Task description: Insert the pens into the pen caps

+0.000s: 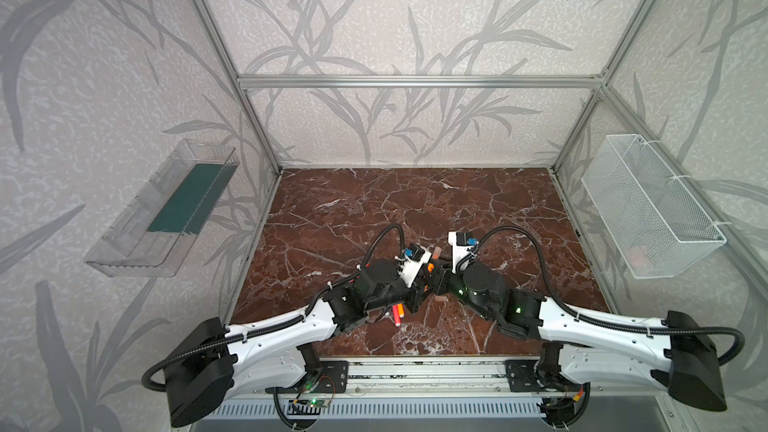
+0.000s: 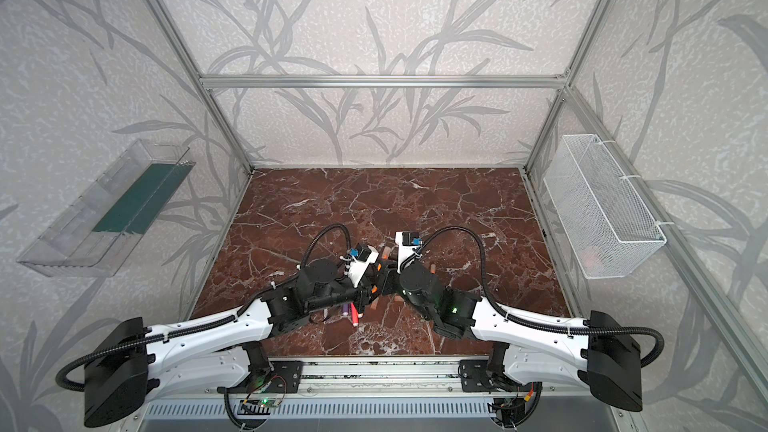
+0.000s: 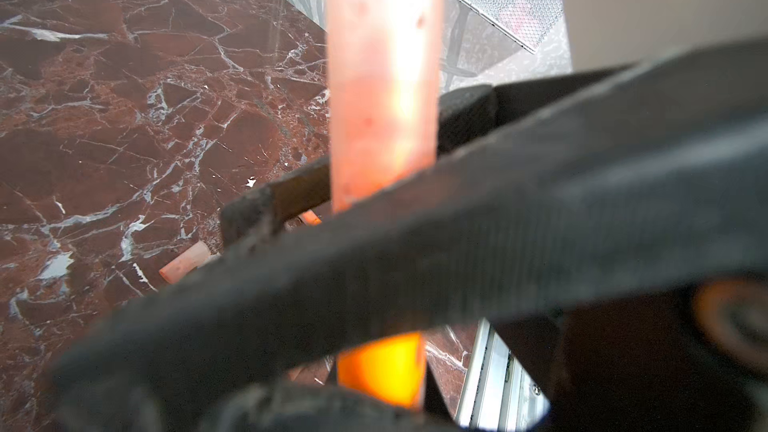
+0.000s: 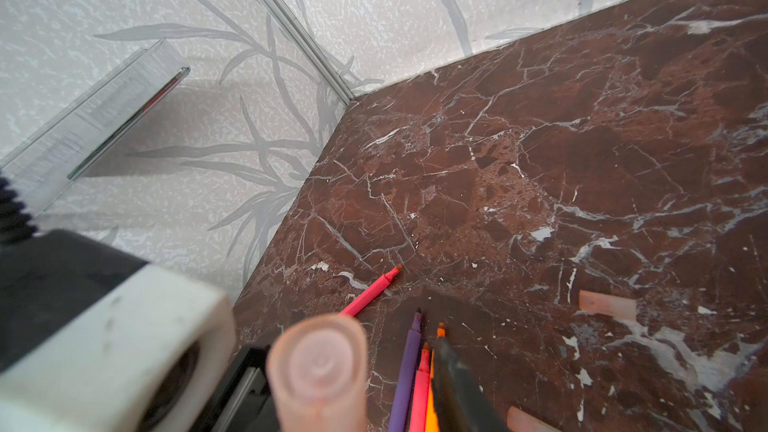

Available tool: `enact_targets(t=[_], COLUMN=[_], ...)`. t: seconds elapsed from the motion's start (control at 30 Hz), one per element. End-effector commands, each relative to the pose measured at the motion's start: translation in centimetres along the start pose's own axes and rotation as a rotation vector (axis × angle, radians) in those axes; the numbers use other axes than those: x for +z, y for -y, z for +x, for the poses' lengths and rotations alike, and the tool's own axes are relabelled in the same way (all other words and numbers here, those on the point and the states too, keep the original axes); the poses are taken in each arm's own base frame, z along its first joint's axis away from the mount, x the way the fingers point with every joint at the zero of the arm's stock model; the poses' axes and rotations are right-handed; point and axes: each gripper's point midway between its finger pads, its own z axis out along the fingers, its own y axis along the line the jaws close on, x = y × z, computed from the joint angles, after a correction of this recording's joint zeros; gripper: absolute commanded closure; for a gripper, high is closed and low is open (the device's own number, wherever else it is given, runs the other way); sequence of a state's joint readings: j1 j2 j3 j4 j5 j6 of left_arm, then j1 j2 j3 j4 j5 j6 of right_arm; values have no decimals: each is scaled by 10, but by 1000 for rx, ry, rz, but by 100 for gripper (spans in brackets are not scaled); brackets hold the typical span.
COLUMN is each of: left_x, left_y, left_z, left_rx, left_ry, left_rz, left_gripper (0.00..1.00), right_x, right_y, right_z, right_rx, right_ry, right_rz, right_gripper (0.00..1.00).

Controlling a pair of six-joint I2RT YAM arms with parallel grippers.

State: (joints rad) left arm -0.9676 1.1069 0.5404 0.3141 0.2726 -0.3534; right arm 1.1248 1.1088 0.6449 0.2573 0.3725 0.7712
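My left gripper (image 3: 380, 371) is shut on an orange pen (image 3: 380, 363). A pale pink pen cap (image 3: 382, 76) sits on that pen's tip. It shows end-on in the right wrist view, pen cap (image 4: 318, 367), and in both top views (image 1: 436, 252) (image 2: 386, 252). My right gripper (image 4: 345, 361) is open, its fingers (image 4: 457, 384) on either side of the cap with a gap. Both grippers meet at mid-table (image 1: 419, 284) (image 1: 437, 280). Loose pens lie under the left arm: a pink-red one (image 4: 370, 295), a purple one (image 4: 409, 371), another pink-red (image 4: 420, 392), an orange tip (image 4: 440, 330).
Loose caps lie on the marble table (image 1: 374, 209): a cap (image 1: 441, 297) in front of the grippers, and others (image 4: 606, 305) (image 4: 528, 421) (image 3: 185, 263). A white wire basket (image 1: 652, 209) hangs on the right wall. A clear tray (image 1: 162, 214) hangs on the left wall.
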Motion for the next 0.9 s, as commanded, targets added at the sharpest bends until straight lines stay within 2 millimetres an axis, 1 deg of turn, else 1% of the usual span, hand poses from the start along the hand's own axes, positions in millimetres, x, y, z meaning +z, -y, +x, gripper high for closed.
enact_targets(t=[0.0, 0.1, 0.23, 0.3, 0.33, 0.43, 0.5, 0.57, 0.6, 0.63, 0.73, 0.8, 0.87], left_x=[-3, -3, -3, -4, -5, -7, -9, -12, -13, -15, -24, -37, -52], left_y=[11, 12, 11, 10, 9, 3, -2, -9, -14, -18, -40, -64, -86], left_z=[-27, -28, -27, -27, -28, -24, -20, -13, -10, -7, 1, 7, 12], left_rx=[42, 42, 42, 44, 44, 40, 40, 35, 30, 26, 1, -23, -50], left_ry=[101, 108, 108, 114, 118, 117, 109, 92, 85, 77, 57, 40, 20], left_rz=[30, 30, 27, 19, 15, -17, -43, -76, -101, -126, -252, -394, -535], left_gripper=[100, 100, 100, 100, 98, 80, 61, 48, 43, 40, 35, 34, 32], right_x=[4, 7, 9, 9, 9, 6, 3, 1, 0, 1, 2, 4, 7], right_y=[8, 8, 9, 11, 14, 26, 43, 67, 74, 95, 130, 148, 160], right_z=[16, 18, 21, 21, 20, 16, 12, 9, 12, 6, 12, 19, 26], right_rx=[-18, -12, -6, -8, -12, -33, -47, -54, -61, -49, -49, -49, -60], right_ry=[-49, -53, -61, -59, -55, -47, -47, -58, -79, -80, -154, -207, -259], right_rz=[23, 24, 29, 37, 50, 107, 178, 257, 283, 344, 445, 493, 528], right_gripper=[62, 68, 80, 84, 85, 89, 91, 92, 92, 92, 93, 95, 95])
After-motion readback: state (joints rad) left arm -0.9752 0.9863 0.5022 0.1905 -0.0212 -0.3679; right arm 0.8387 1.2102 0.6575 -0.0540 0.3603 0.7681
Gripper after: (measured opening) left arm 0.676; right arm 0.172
